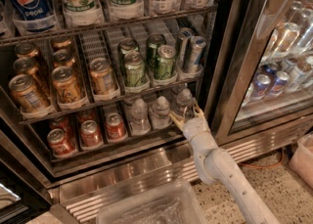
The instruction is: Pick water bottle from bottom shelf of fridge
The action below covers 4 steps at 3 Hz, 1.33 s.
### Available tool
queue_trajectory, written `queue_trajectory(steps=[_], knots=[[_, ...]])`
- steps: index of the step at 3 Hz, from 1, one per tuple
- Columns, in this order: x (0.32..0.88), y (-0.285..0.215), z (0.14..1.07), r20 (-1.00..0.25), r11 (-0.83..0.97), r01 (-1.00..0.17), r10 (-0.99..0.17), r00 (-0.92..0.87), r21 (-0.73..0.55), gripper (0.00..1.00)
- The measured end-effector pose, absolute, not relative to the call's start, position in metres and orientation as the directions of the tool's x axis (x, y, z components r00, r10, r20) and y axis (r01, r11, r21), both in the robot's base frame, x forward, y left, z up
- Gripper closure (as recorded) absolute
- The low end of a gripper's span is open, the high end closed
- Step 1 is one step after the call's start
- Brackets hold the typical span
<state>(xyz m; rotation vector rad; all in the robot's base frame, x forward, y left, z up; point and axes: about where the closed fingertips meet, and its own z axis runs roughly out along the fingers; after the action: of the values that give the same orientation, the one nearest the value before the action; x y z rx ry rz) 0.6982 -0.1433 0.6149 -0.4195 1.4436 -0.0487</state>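
The fridge [146, 170] stands open in front of me. On its bottom shelf [128, 141] three water bottles with white caps stand at the right: one on the left [139, 115], one in the middle [160, 111] and one on the right [184, 99]. My gripper [185, 111] is at the front of this shelf, on the end of the white arm that rises from the lower right. It is open, with one finger [175, 119] left of the rightmost bottle and the other [198, 108] to its right. The bottle's lower part is hidden behind the gripper.
Red cans [91, 133] fill the left of the bottom shelf. Green cans [164, 62] and orange cans [66, 84] stand on the rack above. A steel door post [230, 96] is just right of the gripper. A clear plastic bin [146, 208] sits below on my base.
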Motion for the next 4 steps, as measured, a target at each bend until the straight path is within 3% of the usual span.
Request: queue_trajectory(steps=[1,2,4], knots=[[0.703,-0.139,0.616,-0.948,0.926,-0.215,-0.283,0.147,-0.31,0.19],[0.707,-0.139,0.616,-0.947,0.927,-0.21,-0.285,0.148,-0.312,0.3],[0.72,-0.139,0.623,-0.943,0.921,-0.215,-0.3,0.145,-0.326,0.72]])
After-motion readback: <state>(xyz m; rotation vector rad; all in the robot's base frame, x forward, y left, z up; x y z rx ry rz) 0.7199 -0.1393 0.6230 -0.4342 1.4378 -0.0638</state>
